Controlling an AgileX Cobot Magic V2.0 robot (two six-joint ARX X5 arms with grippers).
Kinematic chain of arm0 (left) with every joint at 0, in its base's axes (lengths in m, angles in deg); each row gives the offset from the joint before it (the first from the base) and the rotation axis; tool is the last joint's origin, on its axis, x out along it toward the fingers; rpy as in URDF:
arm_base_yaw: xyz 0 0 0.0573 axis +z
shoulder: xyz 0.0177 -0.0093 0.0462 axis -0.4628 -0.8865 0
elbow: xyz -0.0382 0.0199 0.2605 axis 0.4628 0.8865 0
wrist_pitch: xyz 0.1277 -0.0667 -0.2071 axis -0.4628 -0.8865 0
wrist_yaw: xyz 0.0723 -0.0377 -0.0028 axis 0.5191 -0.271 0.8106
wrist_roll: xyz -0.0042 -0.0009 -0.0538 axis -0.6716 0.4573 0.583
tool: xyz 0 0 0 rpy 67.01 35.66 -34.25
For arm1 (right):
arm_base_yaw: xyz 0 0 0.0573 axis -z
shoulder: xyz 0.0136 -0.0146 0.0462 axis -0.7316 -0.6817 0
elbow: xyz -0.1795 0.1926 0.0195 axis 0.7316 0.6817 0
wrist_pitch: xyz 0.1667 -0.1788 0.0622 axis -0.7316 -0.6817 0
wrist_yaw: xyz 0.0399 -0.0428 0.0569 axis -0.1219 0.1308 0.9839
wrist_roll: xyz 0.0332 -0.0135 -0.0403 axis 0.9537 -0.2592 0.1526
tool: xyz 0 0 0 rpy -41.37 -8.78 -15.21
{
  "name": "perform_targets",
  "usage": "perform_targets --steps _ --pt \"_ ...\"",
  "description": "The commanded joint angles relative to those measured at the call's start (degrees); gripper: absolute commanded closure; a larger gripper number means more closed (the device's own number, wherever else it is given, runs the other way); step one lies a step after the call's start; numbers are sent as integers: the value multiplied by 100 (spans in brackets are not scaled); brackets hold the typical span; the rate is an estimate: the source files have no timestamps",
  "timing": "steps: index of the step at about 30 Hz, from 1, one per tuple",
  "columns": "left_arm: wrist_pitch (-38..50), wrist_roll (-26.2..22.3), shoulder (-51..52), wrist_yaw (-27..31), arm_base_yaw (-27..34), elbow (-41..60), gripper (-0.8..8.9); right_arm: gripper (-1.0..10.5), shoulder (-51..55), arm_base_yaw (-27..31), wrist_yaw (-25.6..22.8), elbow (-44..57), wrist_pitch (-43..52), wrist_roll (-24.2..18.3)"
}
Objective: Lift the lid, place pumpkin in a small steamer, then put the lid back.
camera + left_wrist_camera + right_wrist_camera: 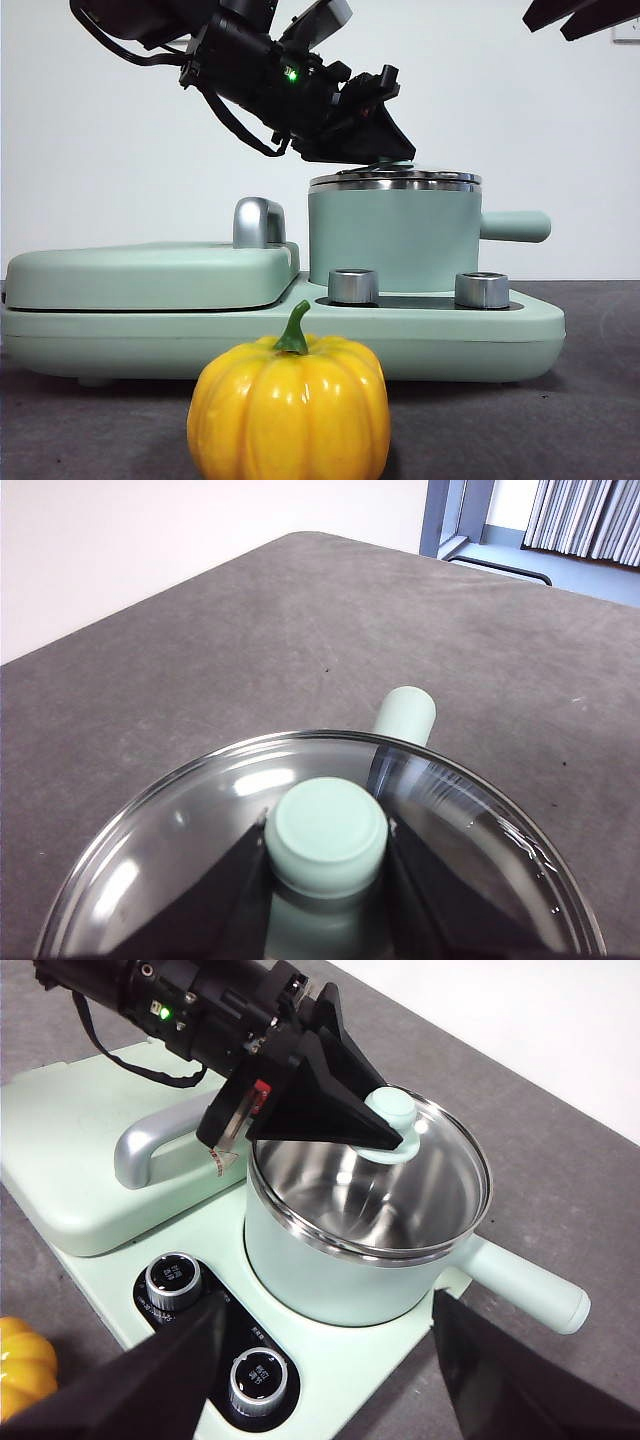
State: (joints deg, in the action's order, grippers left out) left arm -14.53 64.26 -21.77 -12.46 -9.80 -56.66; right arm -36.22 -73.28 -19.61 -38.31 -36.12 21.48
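The left gripper (327, 845) jaws clamp the lid (180, 850) knob atop the small steamer (390, 240); the right gripper (330, 1380) jaws gape.

So the small steamer (395, 240) sits on the cooker base (450, 335), on its right half, with the lid (420, 1175) on top. The griddle cover (150, 275) is to its left. Two dials (353, 286) sit in front of the steamer. The pumpkin (290, 410) is on the desk (590, 400) in front of the base, probably not touching it.
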Motion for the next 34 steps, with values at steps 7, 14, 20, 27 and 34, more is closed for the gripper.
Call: perform_targets --steps 7,14,20,27,34 --pt "42 -35 249 140 -42 -332 807 618 -31 -39 -7 -94 55 103" --pt "-201 -35 776 188 -20 -332 807 617 -31 -39 -7 -94 55 103" --pt "-1344 -26 1523 778 -9 -332 807 617 -31 -39 -4 -94 50 103" --pt "-2848 35 2398 1043 136 -332 804 617 -33 -44 39 -94 -7 94" --pt "-4140 129 3023 1434 345 -317 803 617 -98 -208 323 -94 -267 -131"
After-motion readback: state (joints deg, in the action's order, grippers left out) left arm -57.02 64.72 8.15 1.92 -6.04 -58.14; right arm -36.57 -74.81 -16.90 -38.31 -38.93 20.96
